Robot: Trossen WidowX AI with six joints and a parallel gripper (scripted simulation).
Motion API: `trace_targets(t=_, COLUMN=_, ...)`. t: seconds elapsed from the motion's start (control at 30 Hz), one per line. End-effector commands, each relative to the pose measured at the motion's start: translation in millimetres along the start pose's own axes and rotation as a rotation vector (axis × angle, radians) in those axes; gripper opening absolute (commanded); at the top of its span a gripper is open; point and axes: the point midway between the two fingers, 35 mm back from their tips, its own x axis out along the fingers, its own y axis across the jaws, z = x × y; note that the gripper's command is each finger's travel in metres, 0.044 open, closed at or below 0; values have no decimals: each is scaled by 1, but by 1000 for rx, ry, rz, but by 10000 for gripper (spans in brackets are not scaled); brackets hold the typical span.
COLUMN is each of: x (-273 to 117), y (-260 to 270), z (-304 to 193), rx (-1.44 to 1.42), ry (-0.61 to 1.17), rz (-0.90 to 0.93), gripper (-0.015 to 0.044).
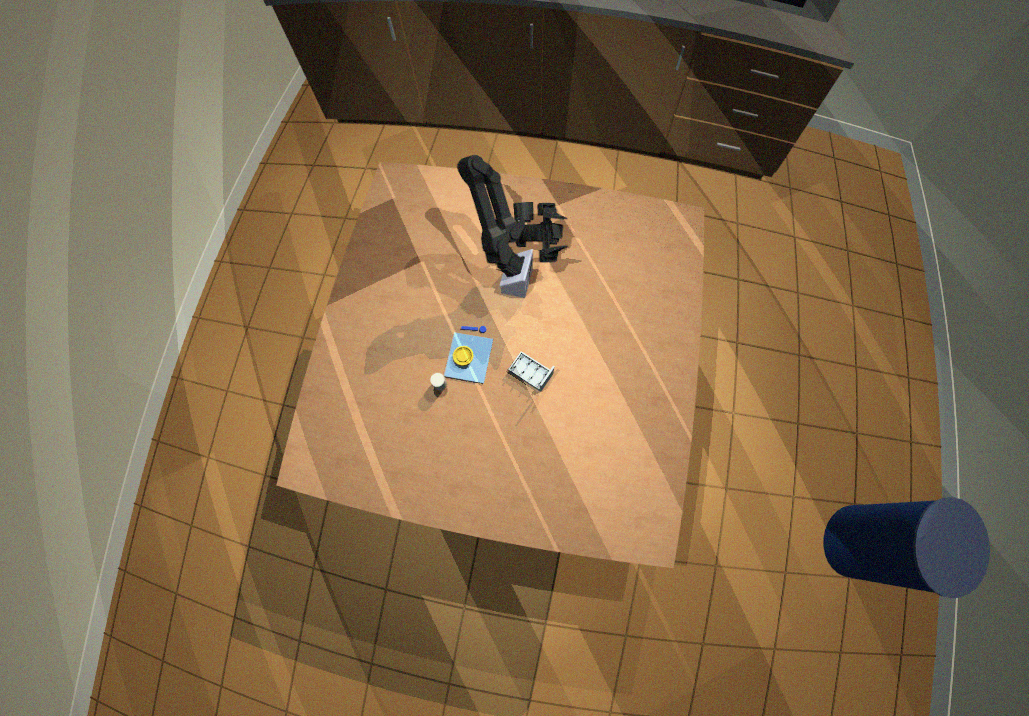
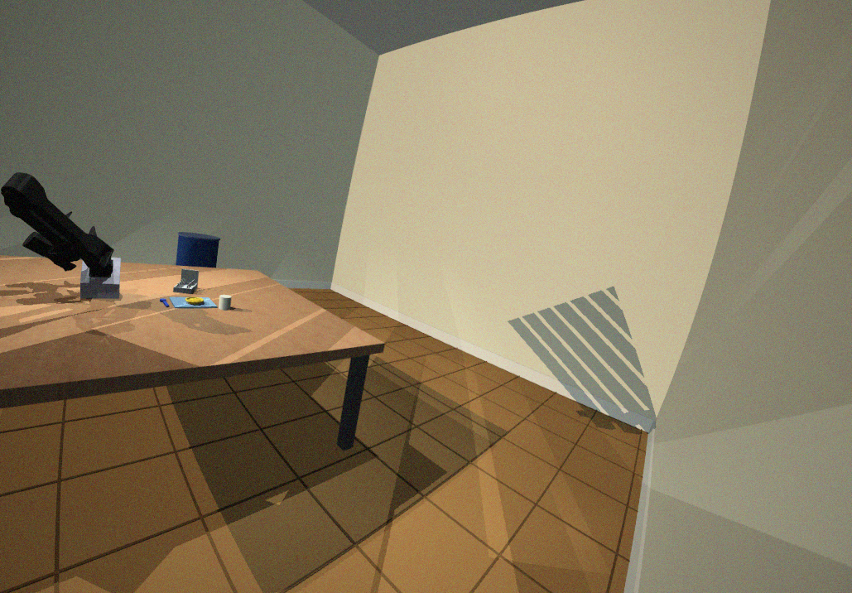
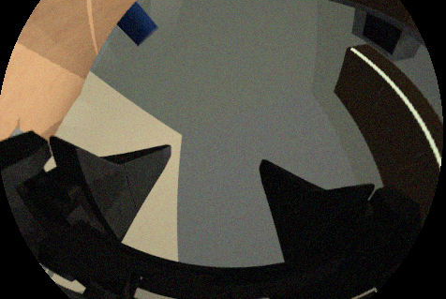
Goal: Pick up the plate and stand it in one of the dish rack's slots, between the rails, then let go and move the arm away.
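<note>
A small round yellow plate (image 1: 463,355) (image 2: 194,301) lies flat on a light blue mat (image 1: 483,350) (image 2: 178,301). The small white and grey dish rack (image 1: 530,371) (image 2: 185,289) stands on the table, right of the mat in the top view. No plate stands in it. My gripper (image 1: 566,233) (image 3: 215,157) is open and empty, raised beside the arm's base and well away from the plate and rack. The wrist view shows its two dark fingers wide apart, with walls behind; the plate and rack are not in that view.
A white cup (image 1: 437,380) (image 2: 224,302) stands just beside the mat, near the plate. A blue spoon-like utensil (image 1: 470,328) (image 2: 164,301) lies at the mat's side toward the arm's base (image 1: 515,287) (image 2: 99,287). A blue cylinder (image 1: 878,544) (image 2: 197,250) stands beyond the table.
</note>
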Motion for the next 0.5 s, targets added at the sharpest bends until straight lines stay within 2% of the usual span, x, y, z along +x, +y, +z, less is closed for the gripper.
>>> trace_targets(t=0.0, x=0, y=0, z=0, rx=1, ry=0, rz=2, gripper=400)
trace_targets(t=0.47, x=35, y=24, z=3, rx=164, ry=81, rz=233, gripper=400)
